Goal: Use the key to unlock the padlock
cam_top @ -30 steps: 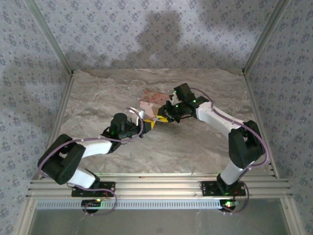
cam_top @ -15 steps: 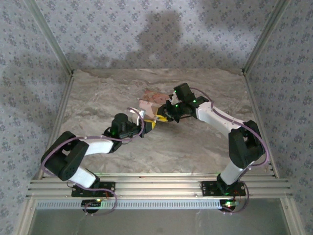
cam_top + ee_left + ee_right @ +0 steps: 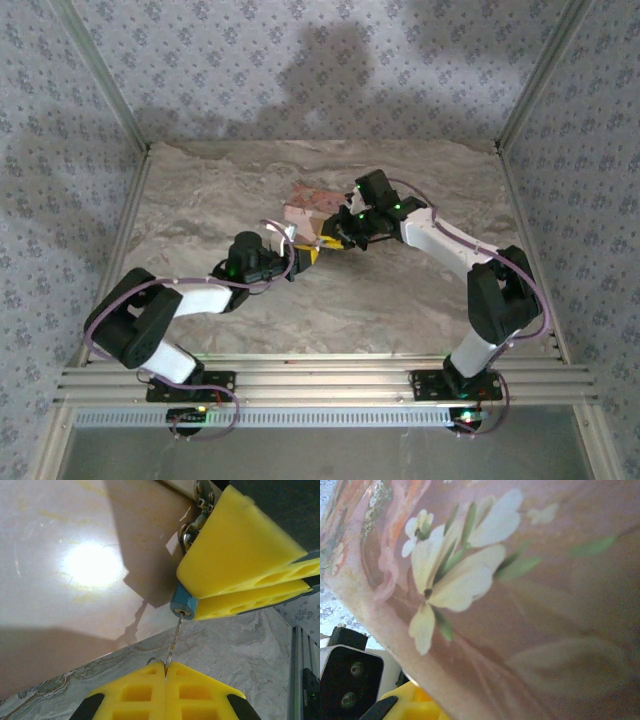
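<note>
Key slightly nearer padlock

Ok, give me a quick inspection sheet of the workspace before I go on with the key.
Surface: marble-pattern table, no spills seen.
Job's things: blue padlock held beside the pink box; key with its tip at the padlock's end face, depth unclear.
Clutter: nothing seen.
Grippers: left gripper shut on the key; right gripper shut on the padlock.
Cables: purple cables loop along both arms, no snag seen.
Surroundings: patterned walls; metal rail at the near edge.
</note>
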Controlling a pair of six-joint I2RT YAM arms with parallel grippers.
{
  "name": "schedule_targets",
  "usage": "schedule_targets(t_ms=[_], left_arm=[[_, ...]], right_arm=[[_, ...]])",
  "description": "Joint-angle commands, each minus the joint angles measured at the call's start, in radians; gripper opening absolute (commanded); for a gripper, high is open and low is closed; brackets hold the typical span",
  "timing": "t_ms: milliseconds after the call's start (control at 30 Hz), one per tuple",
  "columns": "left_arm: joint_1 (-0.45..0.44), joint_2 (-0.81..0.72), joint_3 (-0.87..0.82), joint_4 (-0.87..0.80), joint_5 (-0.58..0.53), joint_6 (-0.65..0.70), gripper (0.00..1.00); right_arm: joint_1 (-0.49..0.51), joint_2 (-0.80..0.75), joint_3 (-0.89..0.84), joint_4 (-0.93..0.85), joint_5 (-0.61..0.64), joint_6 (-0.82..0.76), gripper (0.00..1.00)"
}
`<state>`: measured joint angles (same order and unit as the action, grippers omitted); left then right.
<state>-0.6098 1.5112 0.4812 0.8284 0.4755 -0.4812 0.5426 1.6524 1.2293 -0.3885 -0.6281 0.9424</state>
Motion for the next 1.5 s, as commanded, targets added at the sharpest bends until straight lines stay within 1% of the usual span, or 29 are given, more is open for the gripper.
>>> schedule_targets(t_ms=[0, 267, 467, 833, 1133, 1367, 1467], left_arm=[[-0.005, 0.018, 0.067, 0.115, 0.002, -0.022, 0.00], [-0.005, 0.016, 0.074, 0.135, 0.010, -0.036, 0.00], [0.003, -0.011, 0.074, 0.128, 0.021, -0.037, 0.00], [0.007, -0.002, 0.082, 0.139, 0.025, -0.043, 0.00], [0.007, 0.011, 0.101, 0.104, 0.029, -0.034, 0.00], [0.007, 0.046, 0.128, 0.142, 0.053, -0.097, 0.00], [0.007, 0.046, 0.131, 0.134, 0.052, -0.106, 0.00]], right_arm=[[0.039, -0.003, 0.019, -0.029, -0.094, -0.053, 0.00], [0.043, 0.002, 0.016, -0.053, -0.099, -0.084, 0.00], [0.039, 0.003, 0.032, -0.125, -0.085, -0.134, 0.00], [0.039, 0.016, 0.039, -0.138, -0.088, -0.152, 0.00], [0.037, 0.023, 0.028, -0.126, -0.069, -0.158, 0.00], [0.052, 0.043, 0.010, -0.088, -0.045, -0.156, 0.00], [0.063, 0.050, -0.015, -0.064, -0.022, -0.156, 0.00]])
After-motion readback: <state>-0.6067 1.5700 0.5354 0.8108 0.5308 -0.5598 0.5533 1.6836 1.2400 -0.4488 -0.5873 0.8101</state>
